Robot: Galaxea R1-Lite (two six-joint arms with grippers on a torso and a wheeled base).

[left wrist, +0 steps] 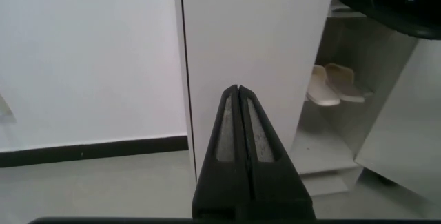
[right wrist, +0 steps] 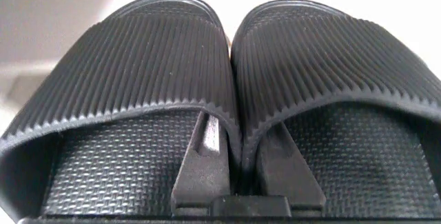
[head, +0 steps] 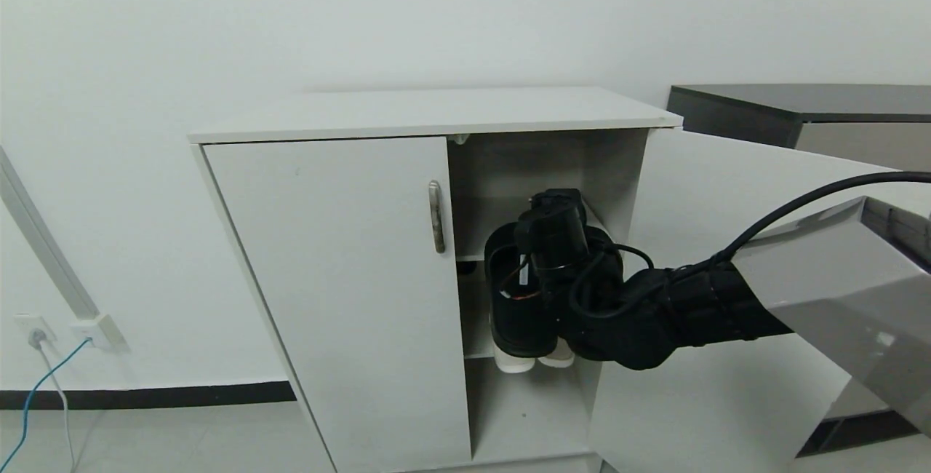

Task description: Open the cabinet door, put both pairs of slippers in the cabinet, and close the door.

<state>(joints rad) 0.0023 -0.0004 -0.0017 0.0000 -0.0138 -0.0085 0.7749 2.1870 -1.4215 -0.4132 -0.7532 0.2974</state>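
The cabinet (head: 327, 276) is white all over, with a shiny silver handle (head: 436, 217). The black slippers (right wrist: 158, 65) have thin ridged lines across their straps and tiny bumps inside. The other slippers (left wrist: 335, 85) are cream. A black stripe (head: 145, 394) runs along the bottom of the white wall (head: 465, 14).

Right gripper (right wrist: 238, 162): tips hidden beneath the black slippers (right wrist: 155, 58). Pale slippers (head: 515, 365): near ends visible only. Open door (head: 698, 400): cut off below.

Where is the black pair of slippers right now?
Head view: the black slippers are clamped in the right hand at the open right half of the cabinet, just above the white slippers.
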